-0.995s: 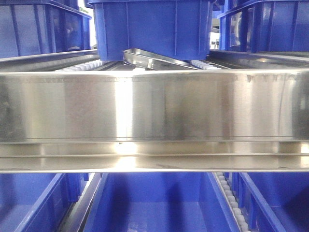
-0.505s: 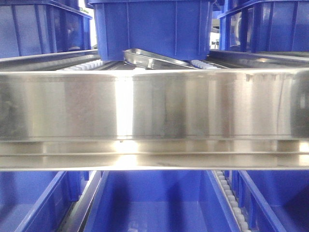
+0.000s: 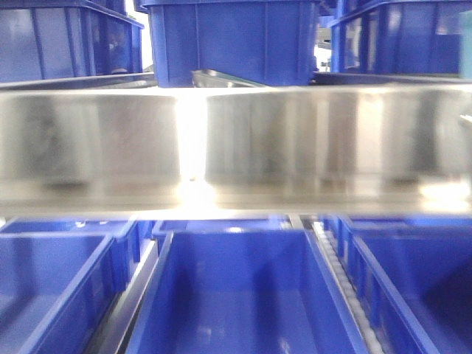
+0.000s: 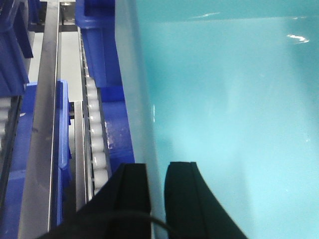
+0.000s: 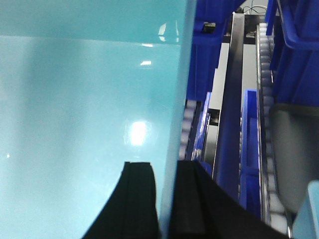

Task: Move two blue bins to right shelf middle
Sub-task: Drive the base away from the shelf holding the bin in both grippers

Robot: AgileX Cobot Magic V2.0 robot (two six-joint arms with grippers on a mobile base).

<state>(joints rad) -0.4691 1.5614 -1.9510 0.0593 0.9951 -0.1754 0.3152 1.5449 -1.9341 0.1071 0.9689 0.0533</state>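
Bin [image 4: 224,99] edges clamped by left claw [image 4: 155,168], right claw [image 5: 164,167].

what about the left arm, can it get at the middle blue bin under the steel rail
Probably not. The left gripper is clamped on a wall of the teal bin and would have to let go first. The middle blue bin itself sits open below the steel rail.

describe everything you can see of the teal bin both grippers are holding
The teal bin fills much of both wrist views. It looks like smooth, glossy plastic, with light glints on its broad faces and a thin, paler wall edge. The left gripper pinches one wall and the right gripper pinches another, each with a black finger on either side of the wall. The bin's full shape and whatever is under it are out of view.
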